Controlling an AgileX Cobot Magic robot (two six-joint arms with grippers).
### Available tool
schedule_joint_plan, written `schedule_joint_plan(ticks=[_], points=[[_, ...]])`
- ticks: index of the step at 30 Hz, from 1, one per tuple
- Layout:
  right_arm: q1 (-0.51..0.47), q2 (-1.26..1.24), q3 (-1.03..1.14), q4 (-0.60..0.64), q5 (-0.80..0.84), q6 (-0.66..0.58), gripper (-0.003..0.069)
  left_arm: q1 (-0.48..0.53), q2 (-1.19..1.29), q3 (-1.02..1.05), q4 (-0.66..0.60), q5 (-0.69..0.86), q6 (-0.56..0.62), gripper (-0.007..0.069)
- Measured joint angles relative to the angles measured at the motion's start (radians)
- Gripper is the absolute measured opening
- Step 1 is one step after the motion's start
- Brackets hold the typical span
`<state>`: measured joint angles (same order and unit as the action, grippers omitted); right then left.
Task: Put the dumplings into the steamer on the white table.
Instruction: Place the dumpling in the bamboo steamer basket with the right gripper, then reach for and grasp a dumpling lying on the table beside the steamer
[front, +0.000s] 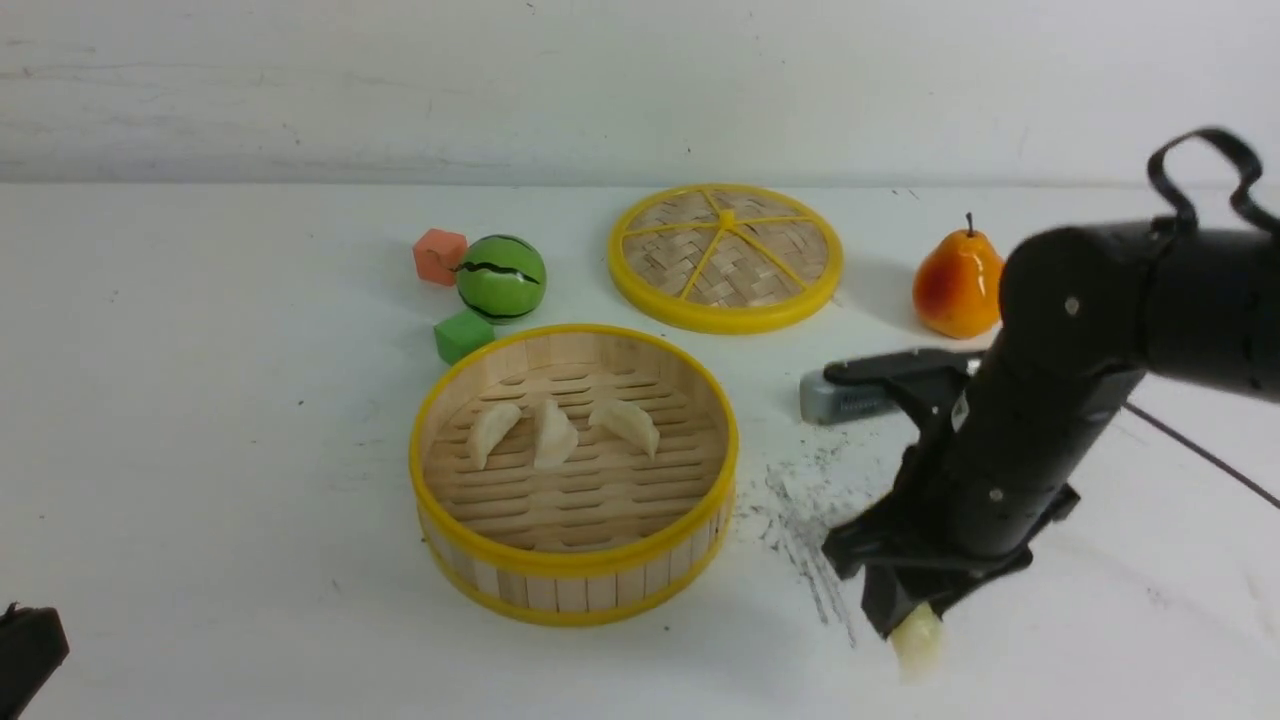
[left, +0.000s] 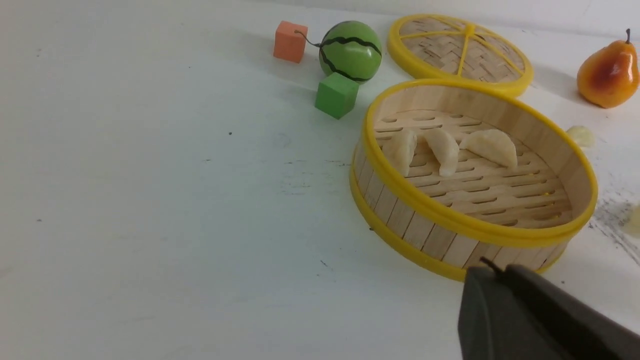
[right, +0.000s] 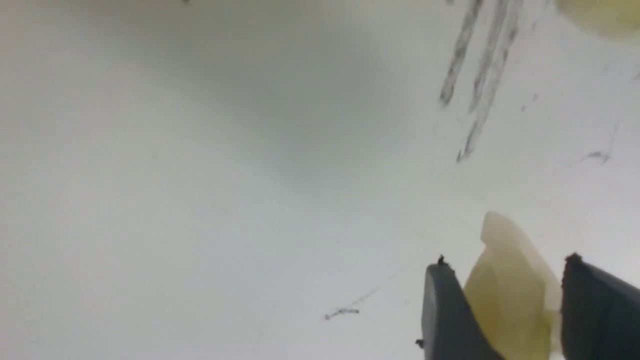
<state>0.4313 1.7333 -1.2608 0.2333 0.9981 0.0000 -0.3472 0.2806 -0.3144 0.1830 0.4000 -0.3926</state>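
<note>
The right arm (front: 1060, 380) enters from the right edge of the front view, bends at the elbow and slopes down toward the lower right of the frame. The right end effector (front: 905, 625) points downward, its fingers (right: 450, 310) clamped on a pale dumpling (right: 510, 270). The left end effector (front: 25, 650) shows only as a dark corner at the lower left, and whether it is parted or closed cannot be judged.

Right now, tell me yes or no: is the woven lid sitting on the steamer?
No, the woven lid lies flat on the white table beyond the steamer, which stands open with three dumplings inside.
</note>
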Motion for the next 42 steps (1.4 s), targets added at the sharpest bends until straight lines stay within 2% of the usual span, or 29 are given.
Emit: schedule_joint_plan(ticks=[7,11,17,22,27,30,33,35,38,40,42], points=[[0.075,0.023,-0.271,-0.003,0.03,-0.006,0.0285,0.0,0.0,0.0,0.0,-0.026,0.0,0.002],[0.172,0.161,-0.503,0.0,-0.003,-0.006,0.0282,0.0,0.0,0.002,0.0,-0.04,0.0,0.0024],[0.249,0.433,-0.731,0.005,-0.045,0.009,0.0282,0.0,0.0,0.003,0.0,-0.038,0.0,0.0028],[0.267,0.591,-0.827,0.009,-0.053,0.091,0.0282,0.0,0.0,0.005,0.0,-0.032,0.0,0.0032],[0.268,0.625,-0.848,0.009,-0.047,0.129,0.0283,0.0,0.0,0.005,0.0,-0.031,0.0,0.0038],[0.268,0.625,-0.859,0.002,-0.03,0.136,0.0351,0.0,0.0,0.005,0.0,-0.031,0.0,0.0039],[0.267,0.618,-0.897,-0.018,0.026,0.14,0.0483,0.0,0.0,0.005,0.0,-0.031,0.0,0.0041],[0.265,0.591,-0.929,-0.044,0.067,0.145,0.0541,0.0,0.0,0.005,0.0,-0.03,0.0,0.0045],[0.249,0.523,-0.958,-0.115,0.119,0.148,0.0582,0.0,0.0,0.005,0.0,-0.03,0.0,0.0049],[0.215,0.438,-0.959,-0.211,0.167,0.135,0.058,0.0,0.0,0.005,0.0,-0.03,-0.002,0.0052],[0.185,0.396,-0.949,-0.243,0.186,0.14,0.0573,0.0,0.0,0.005,0.0,-0.03,-0.002,0.0055]])
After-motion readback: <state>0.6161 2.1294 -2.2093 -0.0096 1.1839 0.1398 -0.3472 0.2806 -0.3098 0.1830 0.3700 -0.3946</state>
